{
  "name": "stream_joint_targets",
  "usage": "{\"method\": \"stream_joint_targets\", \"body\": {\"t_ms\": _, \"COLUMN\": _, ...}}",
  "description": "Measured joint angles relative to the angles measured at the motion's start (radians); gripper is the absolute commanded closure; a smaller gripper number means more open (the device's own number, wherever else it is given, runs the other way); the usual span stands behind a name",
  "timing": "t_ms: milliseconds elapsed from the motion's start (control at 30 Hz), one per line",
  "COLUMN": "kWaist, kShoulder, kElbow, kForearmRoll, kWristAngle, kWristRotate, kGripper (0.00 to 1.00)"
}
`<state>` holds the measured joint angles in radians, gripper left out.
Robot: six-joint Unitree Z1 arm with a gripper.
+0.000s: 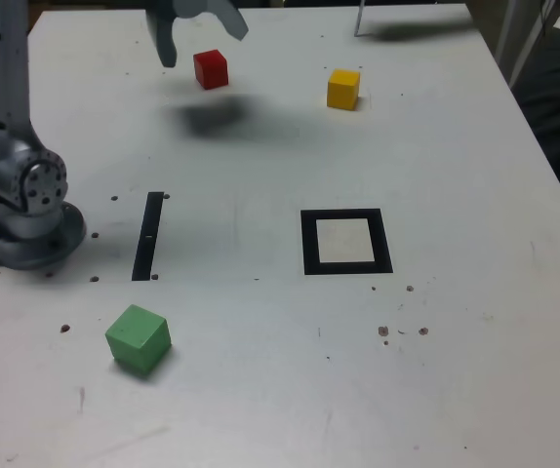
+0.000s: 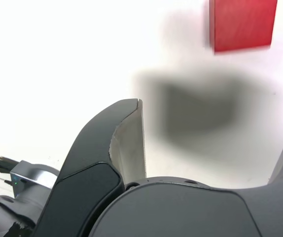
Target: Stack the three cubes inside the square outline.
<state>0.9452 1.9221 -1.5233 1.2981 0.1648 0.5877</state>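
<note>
my gripper [image 1: 200,34] hangs above the far side of the bench [image 1: 456,175], its jaws spread wide and holding nothing. the red cube [image 1: 211,69] sits on the bench right by it, untouched, with my shadow lying just in front of it. the yellow cube [image 1: 343,88] is further toward the exterior view's right, well apart from the red one. the green cube [image 1: 139,338] rests near the front, toward the exterior view's left. the square outline [image 1: 346,242] lies mid-bench with nothing in it, a thin black strip [image 1: 148,235] off to its left in that view.
</note>
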Motion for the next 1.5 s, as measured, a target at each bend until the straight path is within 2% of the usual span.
{"method": "stream_joint_targets", "body": {"t_ms": 567, "kWaist": 0.085, "kShoulder": 0.209, "kElbow": -0.228, "kForearmRoll": 0.065, "kWristAngle": -0.012, "kWristRotate": 0.023, "kGripper": 0.02}}
{"method": "stream_joint_targets", "body": {"t_ms": 1067, "kWaist": 0.102, "kShoulder": 0.313, "kElbow": -0.281, "kForearmRoll": 0.078, "kWristAngle": -0.034, "kWristRotate": 0.036, "kGripper": 0.08}}
{"method": "stream_joint_targets", "body": {"t_ms": 1167, "kWaist": 0.102, "kShoulder": 0.327, "kElbow": -0.300, "kForearmRoll": 0.089, "kWristAngle": -0.035, "kWristRotate": 0.036, "kGripper": 0.13}}
{"method": "stream_joint_targets", "body": {"t_ms": 1267, "kWaist": 0.102, "kShoulder": 0.345, "kElbow": -0.321, "kForearmRoll": 0.100, "kWristAngle": -0.035, "kWristRotate": 0.036, "kGripper": 0.22}}
{"method": "stream_joint_targets", "body": {"t_ms": 1367, "kWaist": 0.102, "kShoulder": 0.355, "kElbow": -0.331, "kForearmRoll": 0.104, "kWristAngle": -0.035, "kWristRotate": 0.036, "kGripper": 0.35}}
{"method": "stream_joint_targets", "body": {"t_ms": 1500, "kWaist": 0.102, "kShoulder": 0.361, "kElbow": -0.347, "kForearmRoll": 0.105, "kWristAngle": -0.033, "kWristRotate": 0.033, "kGripper": 0.57}}
